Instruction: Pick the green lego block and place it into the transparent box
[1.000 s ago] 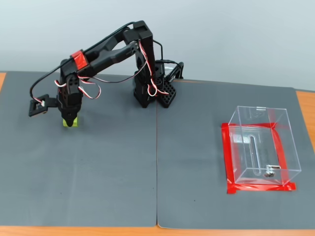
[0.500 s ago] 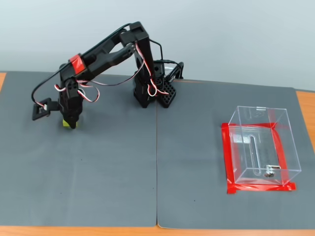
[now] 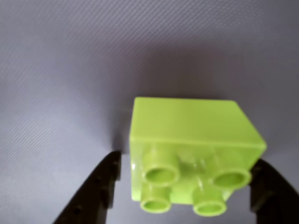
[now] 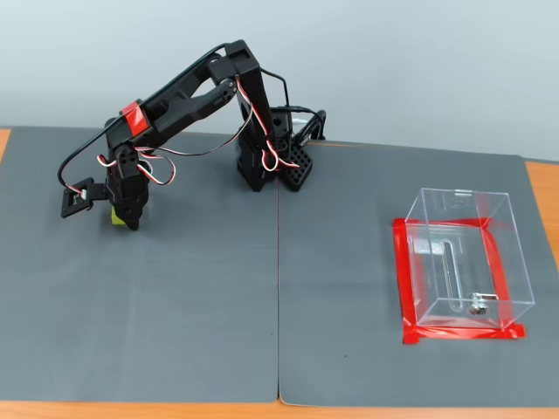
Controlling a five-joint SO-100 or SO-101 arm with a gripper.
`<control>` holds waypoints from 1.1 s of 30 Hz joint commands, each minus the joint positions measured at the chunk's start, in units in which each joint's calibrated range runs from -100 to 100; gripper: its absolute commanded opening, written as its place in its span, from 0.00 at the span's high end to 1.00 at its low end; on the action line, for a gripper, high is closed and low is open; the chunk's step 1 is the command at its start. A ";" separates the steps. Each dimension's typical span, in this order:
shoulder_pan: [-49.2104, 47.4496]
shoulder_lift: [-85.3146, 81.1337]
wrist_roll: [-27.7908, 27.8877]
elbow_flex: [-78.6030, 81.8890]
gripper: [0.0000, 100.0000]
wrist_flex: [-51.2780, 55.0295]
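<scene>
Your arm reaches out to the left side of the fixed view, folded at the elbow, with a band of red tape (image 4: 133, 114) around its forearm. Its gripper (image 4: 123, 220) points down at the dark grey mat (image 4: 218, 297), near the mat's left part.

The green lego block (image 3: 192, 151) fills the middle of the wrist view, a lime yellow-green brick with four round studs turned toward the camera. It sits between your two black fingers (image 3: 96, 191), one at its left and one at its right. The fingers are spread to about the brick's width. The left one shows a narrow strip of mat between itself and the brick; the right one lies against the brick's lower corner, though you cannot tell whether it presses. In the fixed view only a sliver of the green lego block (image 4: 113, 218) shows beside the gripper, low at the mat; whether it rests on the mat is not clear.

The transparent box (image 4: 467, 253) stands well apart, on the right part of the mat, upright and open-topped, with red tape around its base and a small metal fitting (image 4: 477, 305) inside near its front wall.
</scene>
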 commanded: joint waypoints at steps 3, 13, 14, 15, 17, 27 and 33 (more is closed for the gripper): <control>0.24 -1.17 -0.23 -0.85 0.71 -0.56; 0.77 -1.34 -0.17 -0.57 0.92 -0.47; 0.77 -1.34 -0.17 -0.57 0.92 -0.47; 0.77 -1.34 -0.17 -0.57 0.92 -0.47; 0.77 -1.42 -0.17 -0.75 0.92 -0.47; 0.24 -9.56 -0.12 -0.75 0.92 0.40; 0.09 -18.21 0.24 -0.85 0.92 0.40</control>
